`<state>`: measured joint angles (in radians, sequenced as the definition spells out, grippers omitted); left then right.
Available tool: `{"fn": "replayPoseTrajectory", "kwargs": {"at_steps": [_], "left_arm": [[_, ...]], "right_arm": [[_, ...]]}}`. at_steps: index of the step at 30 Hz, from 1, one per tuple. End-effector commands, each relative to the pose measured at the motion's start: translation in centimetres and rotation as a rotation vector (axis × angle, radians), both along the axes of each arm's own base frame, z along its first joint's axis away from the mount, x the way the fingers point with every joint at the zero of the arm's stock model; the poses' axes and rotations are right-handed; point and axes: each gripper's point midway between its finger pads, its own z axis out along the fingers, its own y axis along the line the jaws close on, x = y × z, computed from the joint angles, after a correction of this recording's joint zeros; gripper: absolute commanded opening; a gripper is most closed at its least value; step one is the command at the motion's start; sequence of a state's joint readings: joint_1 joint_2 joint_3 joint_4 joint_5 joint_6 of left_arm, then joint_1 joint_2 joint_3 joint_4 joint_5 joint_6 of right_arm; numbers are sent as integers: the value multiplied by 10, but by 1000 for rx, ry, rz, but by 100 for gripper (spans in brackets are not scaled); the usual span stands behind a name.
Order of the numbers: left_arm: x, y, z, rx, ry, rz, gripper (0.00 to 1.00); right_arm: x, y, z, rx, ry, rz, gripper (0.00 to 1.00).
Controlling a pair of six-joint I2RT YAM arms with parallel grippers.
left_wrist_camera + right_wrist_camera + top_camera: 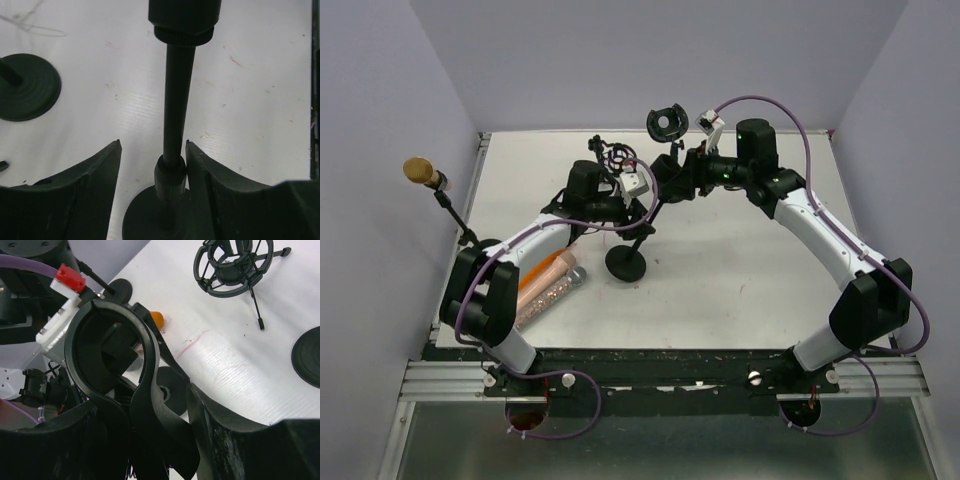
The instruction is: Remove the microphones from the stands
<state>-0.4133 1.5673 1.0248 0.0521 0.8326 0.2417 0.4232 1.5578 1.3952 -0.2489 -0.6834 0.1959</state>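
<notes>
Left wrist view: shows the left gripper (153, 145) standing apart, one finger on each side of the stand (178, 100) pole, the finger at the right of the frame touching the pole's collar, a clear gap on the other side. Looks straight down onto the stand's round base (140, 220) under the fingers and onto a second round base (27, 87) farther off to the left, both resting on the white table (260, 100). Picks up small scuffs and reddish specks across that surface.

Right wrist view: finds the right gripper (142, 400) clamped on the stand's clip (148, 352), the empty ring of the clip looming ahead of the fingers. Catches, past the ring, a shock mount (232, 262) on thin legs toward the back of the table, a pink smear (192, 342) on the white surface, and the end of an orange tube (156, 317) peeping out at the ring's edge.

Top external view: places the microphone (550, 292) flat on the table, out of the clip, well to the left of both grippers and close by the left arm (495, 290), with the orange tube lying right alongside. Sets the left gripper low on the pole and the right gripper higher, on the clip. Adds the whole room: pale lilac walls (380, 100) closing in the table on three sides, plus a gold-headed microphone (419, 170) on a thin arm outside the table's left edge, unseen from either wrist.
</notes>
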Motion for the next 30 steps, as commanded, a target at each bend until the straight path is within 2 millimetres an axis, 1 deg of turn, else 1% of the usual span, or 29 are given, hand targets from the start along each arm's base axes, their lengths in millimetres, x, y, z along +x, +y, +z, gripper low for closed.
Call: {"fn": "replayPoseTrajectory", "kwargs": {"at_steps": [1, 2, 3, 4, 6, 9, 10, 11, 14, 15, 16, 17, 18, 19, 20, 21, 22, 23, 24, 25, 26, 27, 28, 29, 30], "left_arm": [[-21, -12, -6, -36, 88, -168, 53], [-19, -12, -10, -23, 87, -165, 46], [-17, -12, -15, -4, 83, -156, 37], [-16, -11, -18, 17, 73, -149, 31], [-16, -6, -23, 53, 48, -143, 22], [-15, 2, -19, 83, 19, -95, 11], [-12, 3, -14, 95, -4, -56, 1], [-4, 5, -9, 111, -24, 17, 0], [23, 11, 15, 141, -73, 339, 0], [31, 18, 17, 181, -107, 472, 0], [43, 27, 25, 208, -188, 629, 0], [46, 29, 27, 222, -235, 700, 0], [48, 31, 26, 238, -256, 745, 0], [48, 28, 25, 247, -252, 764, 0], [47, 25, 20, 259, -228, 760, 0], [46, 21, 11, 284, -199, 738, 0], [49, 20, 10, 303, -184, 740, 0], [47, 21, 1, 342, -146, 739, 0], [47, 22, -4, 372, -124, 728, 0], [44, 18, -5, 374, -101, 677, 0], [37, 13, -6, 351, -58, 601, 9], [34, 14, 0, 314, -38, 570, 28], [26, 12, 5, 255, -5, 500, 47], [21, 11, 11, 207, 9, 454, 58], [14, 12, 19, 163, 20, 408, 66]], "right_arm": [[-5, -6, -39, -95, 30, 23, 1], [-4, -6, -39, -96, 30, 22, 1], [-4, -6, -38, -95, 30, 20, 1], [-3, -6, -39, -95, 34, 19, 1], [-1, -7, -38, -92, 44, 7, 1], [7, -11, -33, -64, 96, -57, 1], [12, -15, -31, -50, 127, -94, 0], [16, -17, -31, -34, 172, -128, 0], [31, -26, -34, 9, 294, -204, 0], [33, -27, -35, 13, 312, -211, 0], [35, -26, -37, 12, 320, -211, 0], [36, -25, -36, 13, 319, -210, 0], [37, -24, -38, 13, 327, -209, 0], [38, -24, -40, 12, 330, -207, 0], [37, -24, -42, 8, 335, -205, 0], [37, -25, -42, 5, 330, -202, 0], [35, -25, -44, 2, 332, -196, 0], [33, -26, -46, -4, 329, -192, 1], [32, -28, -47, -6, 327, -190, 0], [30, -29, -46, -7, 318, -185, 0], [28, -30, -48, -14, 313, -178, 0], [27, -32, -49, -18, 307, -177, 1], [25, -33, -50, -19, 306, -178, 0], [24, -34, -51, -21, 299, -175, 0], [23, -35, -50, -21, 290, -167, 0]]}}
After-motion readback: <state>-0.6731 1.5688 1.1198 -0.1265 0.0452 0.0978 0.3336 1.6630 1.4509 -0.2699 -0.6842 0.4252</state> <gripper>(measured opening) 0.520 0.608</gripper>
